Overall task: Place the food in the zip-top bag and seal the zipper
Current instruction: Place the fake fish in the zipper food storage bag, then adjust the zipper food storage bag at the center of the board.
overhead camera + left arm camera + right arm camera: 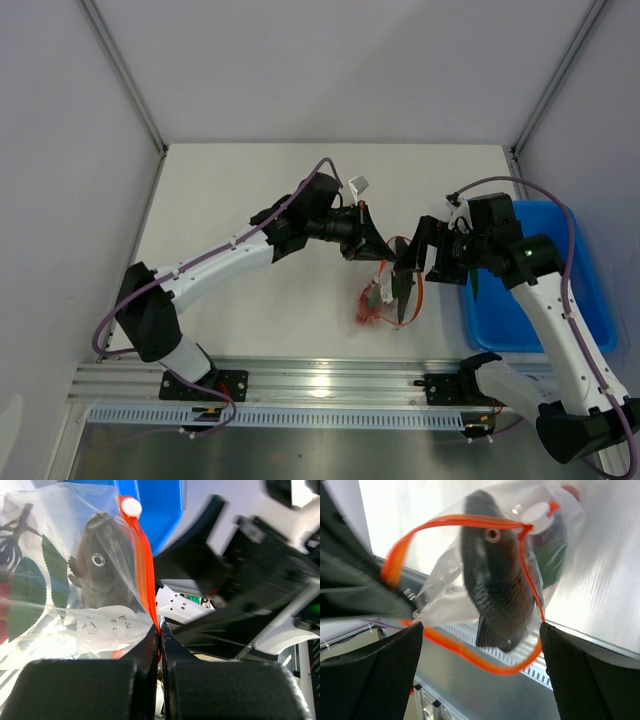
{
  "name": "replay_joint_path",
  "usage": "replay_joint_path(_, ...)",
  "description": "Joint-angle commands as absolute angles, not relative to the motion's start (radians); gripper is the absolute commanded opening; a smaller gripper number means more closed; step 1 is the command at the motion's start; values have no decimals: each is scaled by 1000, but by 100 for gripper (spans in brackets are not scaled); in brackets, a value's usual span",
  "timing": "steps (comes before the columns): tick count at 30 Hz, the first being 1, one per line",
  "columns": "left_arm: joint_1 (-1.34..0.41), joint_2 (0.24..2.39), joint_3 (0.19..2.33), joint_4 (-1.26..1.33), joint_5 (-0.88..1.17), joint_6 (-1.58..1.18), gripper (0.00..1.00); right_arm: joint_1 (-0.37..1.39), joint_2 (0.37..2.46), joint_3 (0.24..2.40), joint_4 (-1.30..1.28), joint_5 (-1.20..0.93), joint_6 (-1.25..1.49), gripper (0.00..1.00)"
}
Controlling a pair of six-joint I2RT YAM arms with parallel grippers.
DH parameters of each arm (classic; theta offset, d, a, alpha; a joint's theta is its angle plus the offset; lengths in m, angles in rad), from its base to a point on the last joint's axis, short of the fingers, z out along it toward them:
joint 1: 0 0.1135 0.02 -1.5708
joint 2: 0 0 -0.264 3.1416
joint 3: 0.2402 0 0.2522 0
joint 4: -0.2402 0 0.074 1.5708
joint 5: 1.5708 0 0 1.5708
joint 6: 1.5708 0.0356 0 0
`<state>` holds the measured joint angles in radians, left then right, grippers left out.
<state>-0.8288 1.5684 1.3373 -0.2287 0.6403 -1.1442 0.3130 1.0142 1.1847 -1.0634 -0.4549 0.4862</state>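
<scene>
The clear zip-top bag (pixel 378 300) hangs above the table between my two grippers. My left gripper (pixel 371 250) is shut on the orange-red zipper strip (pixel 146 565), pinching it at its lower end (pixel 161 630); the white slider tab (pixel 132 506) sits at the far end. My right gripper (pixel 403 286) is open, its fingers spread on either side of the bag's gaping mouth loop (pixel 480 645). A dark toy fish (pixel 495 570) lies in the bag, head near the mouth. Green (pixel 552 555) and red (pixel 570 490) food shapes show behind it. The yellow-orange pepper is out of view.
A blue plastic bin (pixel 598 300) stands at the right, under my right arm. An aluminium rail (pixel 320 380) runs along the near table edge. White walls close the back and sides.
</scene>
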Motion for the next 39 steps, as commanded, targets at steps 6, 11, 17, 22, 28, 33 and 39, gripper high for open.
replay_joint_path(6, -805, 1545, 1370, -203, 672, -1126, 1, 318, 911, 1260, -1256, -393, 463, 87)
replay_joint_path(11, -802, 1549, 1368, -183, 686, -1138, 1, 318, 851, 1114, -1249, -350, 454, 51)
replay_joint_path(17, -802, 1552, 1368, -176, 699, -1141, 1, 318, 834, 1003, -1155, -374, 472, 40)
replay_joint_path(22, -802, 1548, 1364, -170, 704, -1143, 1, 318, 857, 962, -1083, -371, 471, 38)
replay_joint_path(28, -802, 1526, 1338, -164, 704, -1143, 1, 319, 879, 868, -942, -431, 491, 36)
replay_joint_path(33, -801, 1520, 1328, -169, 710, -1138, 1, 318, 919, 880, -896, -427, 477, 6)
replay_joint_path(39, -798, 1487, 1360, -393, 638, -1008, 0, 319, 963, 1181, -1072, -361, 453, 0)
